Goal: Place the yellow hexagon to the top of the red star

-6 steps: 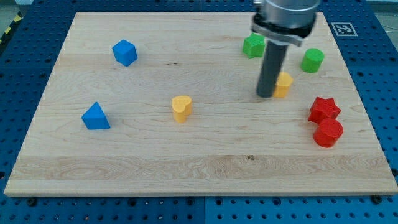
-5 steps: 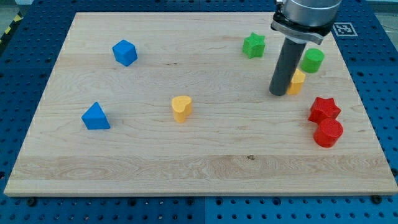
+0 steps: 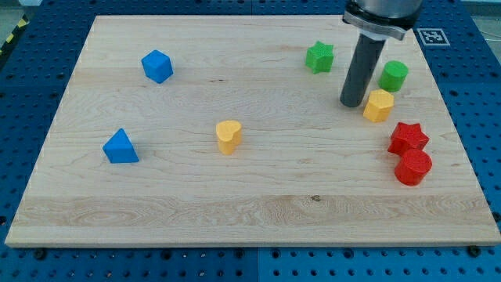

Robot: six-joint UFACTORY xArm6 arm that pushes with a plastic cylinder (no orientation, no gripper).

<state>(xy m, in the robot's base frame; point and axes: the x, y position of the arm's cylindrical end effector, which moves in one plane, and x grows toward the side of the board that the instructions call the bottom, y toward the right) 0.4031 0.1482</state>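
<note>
The yellow hexagon (image 3: 379, 105) lies at the board's right, up and to the left of the red star (image 3: 408, 138). A small gap separates them. My tip (image 3: 353, 104) rests on the board just left of the yellow hexagon, a little apart from it. The dark rod rises from the tip to the view's top edge. A red cylinder (image 3: 413, 167) sits directly below the red star, touching it.
A green cylinder (image 3: 394, 75) stands just above the yellow hexagon, a green star (image 3: 319, 57) up and left of my tip. A yellow heart (image 3: 228, 136) is mid-board. A blue cube (image 3: 157, 66) and blue triangle (image 3: 120, 147) are on the left. The wooden board (image 3: 196, 211) ends right of the red blocks.
My tip pushed the yellow hexagon to the right, then slid slightly toward the board's far edge. The hexagon now lies uncovered, nearer the red star. Other blocks have not moved.
</note>
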